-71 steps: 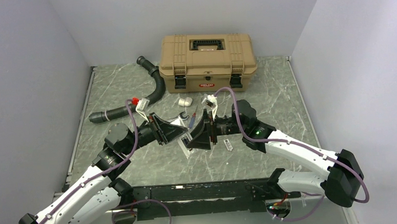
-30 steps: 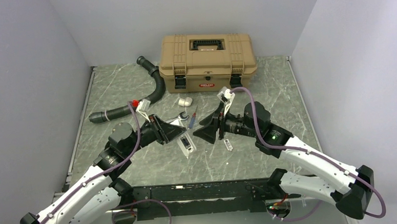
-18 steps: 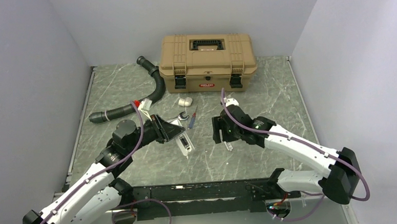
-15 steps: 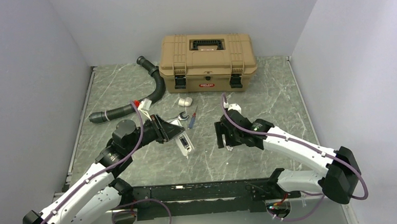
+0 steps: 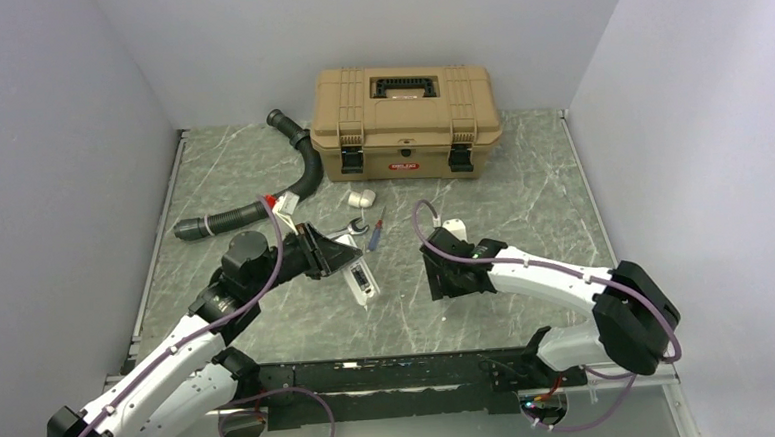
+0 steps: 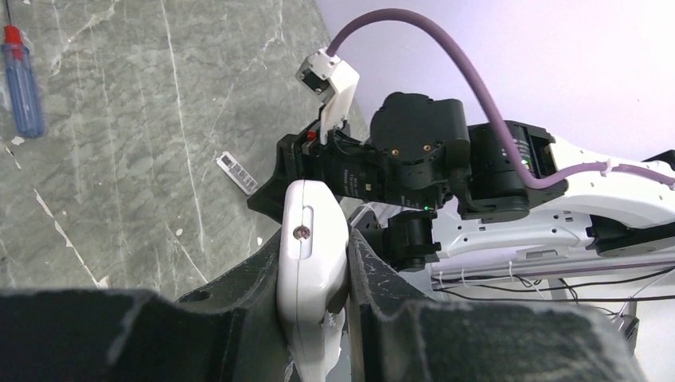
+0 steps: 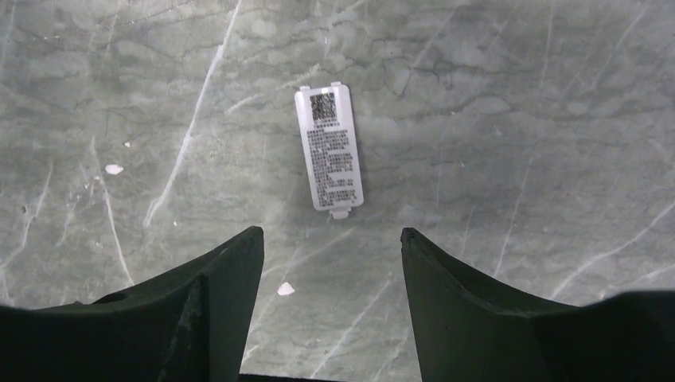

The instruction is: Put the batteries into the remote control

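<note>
My left gripper point(image 5: 338, 259) is shut on the white remote control point(image 5: 361, 279) and holds it tilted above the table, with the dark open compartment facing up. In the left wrist view the remote point(image 6: 312, 208) sits edge-on between the fingers of the left gripper point(image 6: 313, 251). My right gripper point(image 5: 445, 279) is open and empty, pointing straight down. A small white battery cover with a printed label point(image 7: 329, 149) lies flat on the table just ahead of the right gripper point(image 7: 330, 235). It also shows in the left wrist view point(image 6: 237, 173). No loose batteries are in view.
A tan toolbox point(image 5: 405, 107) stands at the back. A black corrugated hose point(image 5: 262, 200) lies at the left. A stubby white cylinder point(image 5: 362, 197), a wrench point(image 5: 349, 229) and a blue screwdriver point(image 5: 376, 231) lie behind the grippers.
My right gripper has drawn away from the remote, turned downward and lowered over the battery cover on the table. My left gripper still holds the remote, almost unmoved.
</note>
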`<action>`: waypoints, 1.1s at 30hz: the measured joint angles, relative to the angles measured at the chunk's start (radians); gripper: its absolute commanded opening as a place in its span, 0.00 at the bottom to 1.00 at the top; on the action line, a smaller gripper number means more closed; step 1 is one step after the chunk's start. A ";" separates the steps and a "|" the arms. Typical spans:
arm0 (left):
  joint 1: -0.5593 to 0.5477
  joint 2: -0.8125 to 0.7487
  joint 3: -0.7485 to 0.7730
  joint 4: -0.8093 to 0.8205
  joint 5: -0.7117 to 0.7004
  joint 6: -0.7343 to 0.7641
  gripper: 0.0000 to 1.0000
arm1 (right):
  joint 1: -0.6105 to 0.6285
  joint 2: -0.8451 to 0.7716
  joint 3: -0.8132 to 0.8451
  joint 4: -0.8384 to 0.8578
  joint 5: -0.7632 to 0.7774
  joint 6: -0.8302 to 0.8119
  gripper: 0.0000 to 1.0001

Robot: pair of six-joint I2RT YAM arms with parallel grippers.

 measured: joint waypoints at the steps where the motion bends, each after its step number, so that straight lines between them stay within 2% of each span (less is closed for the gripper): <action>1: 0.001 0.000 0.000 -0.001 0.000 0.000 0.00 | 0.000 0.013 -0.002 0.017 0.000 -0.004 0.65; 9: 0.009 -0.006 0.000 -0.007 0.000 0.000 0.00 | 0.000 0.092 -0.024 0.122 -0.001 -0.044 0.65; 17: 0.011 -0.011 0.000 -0.007 0.001 0.000 0.00 | 0.000 0.127 -0.024 0.173 -0.002 -0.074 0.54; 33: 0.016 -0.013 0.000 -0.023 0.002 0.001 0.00 | -0.006 0.135 -0.025 0.209 -0.045 -0.075 0.44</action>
